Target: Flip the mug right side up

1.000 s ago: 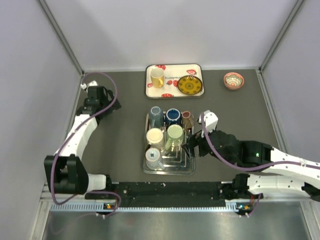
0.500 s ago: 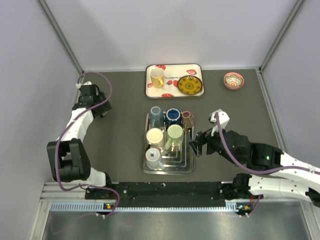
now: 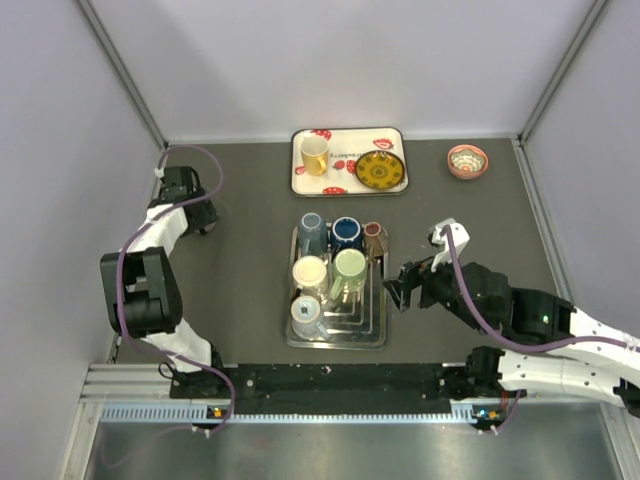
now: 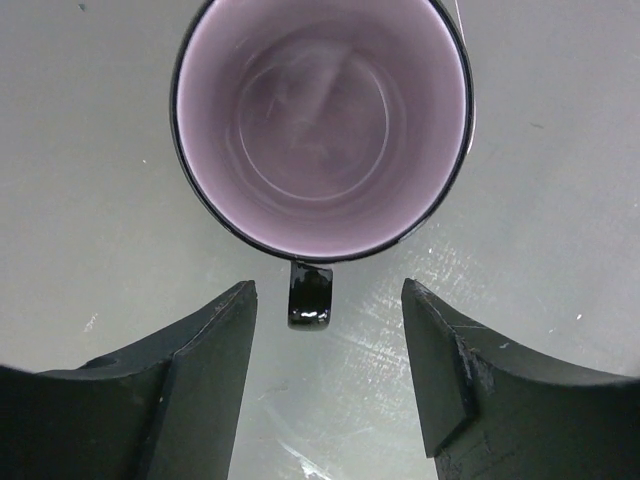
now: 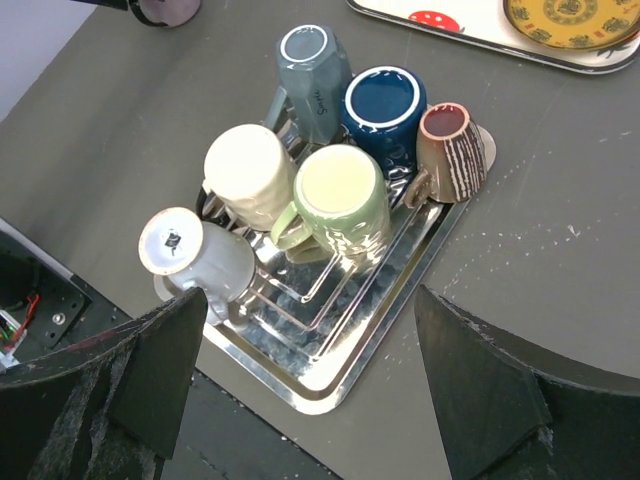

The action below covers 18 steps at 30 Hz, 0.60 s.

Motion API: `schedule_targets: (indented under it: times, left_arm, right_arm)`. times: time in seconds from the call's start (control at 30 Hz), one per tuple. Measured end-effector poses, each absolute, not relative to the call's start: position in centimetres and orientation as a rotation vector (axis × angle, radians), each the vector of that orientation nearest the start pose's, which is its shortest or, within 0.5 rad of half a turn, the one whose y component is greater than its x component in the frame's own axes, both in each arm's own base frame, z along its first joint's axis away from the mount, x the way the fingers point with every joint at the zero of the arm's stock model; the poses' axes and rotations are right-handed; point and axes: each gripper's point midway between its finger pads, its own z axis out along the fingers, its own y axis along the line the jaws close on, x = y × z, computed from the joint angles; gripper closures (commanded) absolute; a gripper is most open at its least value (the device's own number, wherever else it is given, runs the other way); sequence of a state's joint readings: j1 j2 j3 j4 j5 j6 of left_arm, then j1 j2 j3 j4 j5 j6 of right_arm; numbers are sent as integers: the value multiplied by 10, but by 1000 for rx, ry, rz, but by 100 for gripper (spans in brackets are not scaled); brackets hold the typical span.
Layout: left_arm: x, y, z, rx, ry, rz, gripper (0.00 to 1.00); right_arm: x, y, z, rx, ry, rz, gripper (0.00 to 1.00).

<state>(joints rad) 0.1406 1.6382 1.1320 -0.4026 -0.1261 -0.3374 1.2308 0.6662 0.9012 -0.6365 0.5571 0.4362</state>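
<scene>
The table [image 3: 250, 200] has a dark grey, matte surface.

The left arm [image 3: 150, 240] extends to the far-left part of the table. The left gripper [image 4: 328, 290] points down at a slant, with its 2 black fingers [image 4: 200, 370] partly open. It holds nothing and touches nothing.

The right arm [image 3: 520, 315] bends toward the centre. The right gripper [image 5: 310, 298] is spread wide and also empty, and hangs above the rack's near-right side.

The polished metal drying rack [image 5: 330, 385] carries 6 cups, either inverted or tilted.

The white serving tray [image 3: 300, 180] holds a yellow cup [image 3: 314, 155] and a patterned plate [image 3: 380, 171].

The mug [image 4: 320, 120] stands upright on the table directly below the left gripper. It is round, with a lilac interior and a black rim. Its black handle [image 4: 309, 300] lies between the 2 fingers, clear of both.
</scene>
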Motion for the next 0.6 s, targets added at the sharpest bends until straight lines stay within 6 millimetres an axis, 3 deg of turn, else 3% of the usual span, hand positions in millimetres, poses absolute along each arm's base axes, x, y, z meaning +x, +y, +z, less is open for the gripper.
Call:
schedule_targets:
  times: [0.47,0.6]
  left_arm:
    - [416,79,86,-655,2353,96,42]
    - [419,79,83,-649,2357,95,49]
  right_arm:
    - [156,189,266,-399,1893,533,15]
    - [157,188,266,-398,1891,527,15]
